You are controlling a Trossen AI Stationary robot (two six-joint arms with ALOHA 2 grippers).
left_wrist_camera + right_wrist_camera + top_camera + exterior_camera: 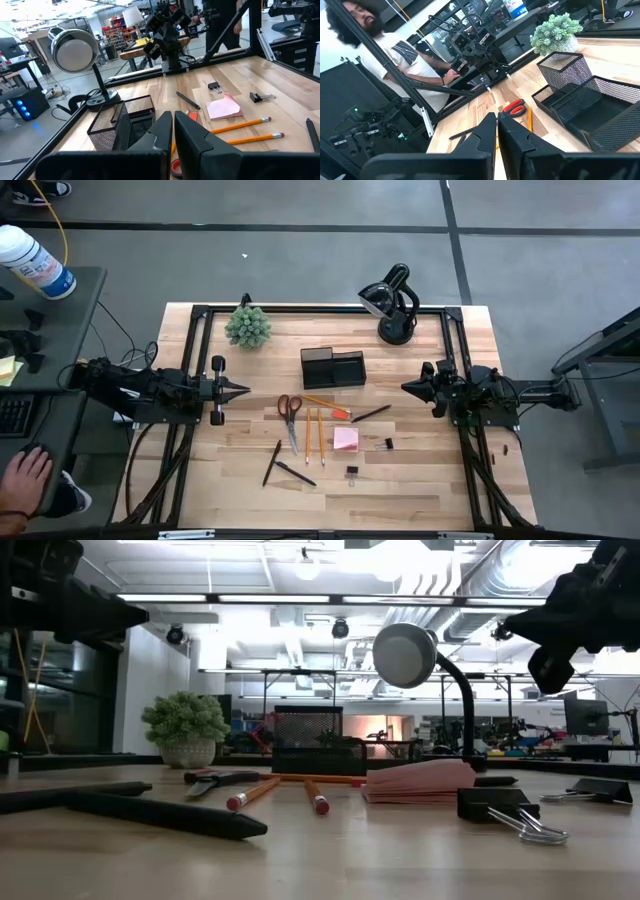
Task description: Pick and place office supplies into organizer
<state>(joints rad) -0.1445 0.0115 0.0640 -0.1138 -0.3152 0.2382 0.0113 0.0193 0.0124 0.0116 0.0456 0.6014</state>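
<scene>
Black mesh organizer [333, 368], red-handled scissors [290, 412], yellow-orange pencils [315, 436] with red erasers, pink sticky-note pad [346, 439], black pens [283, 465], black lamp [392, 305], green plant [248, 326], pale striped wood table [420, 480].

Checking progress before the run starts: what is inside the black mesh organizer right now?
The organizer looks empty in the high view and the right wrist view: only bare mesh floor. The tall compartment's bottom is partly hidden by its own walls, so I cannot rule out something small there.

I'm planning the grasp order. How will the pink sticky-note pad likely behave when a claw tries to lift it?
The pink sticky-note pad lies flat and low on the table, so pinching its edges is probably awkward. Its top sheets look slightly lifted in the low view, so they may flex. It likely slides when nudged.
</scene>
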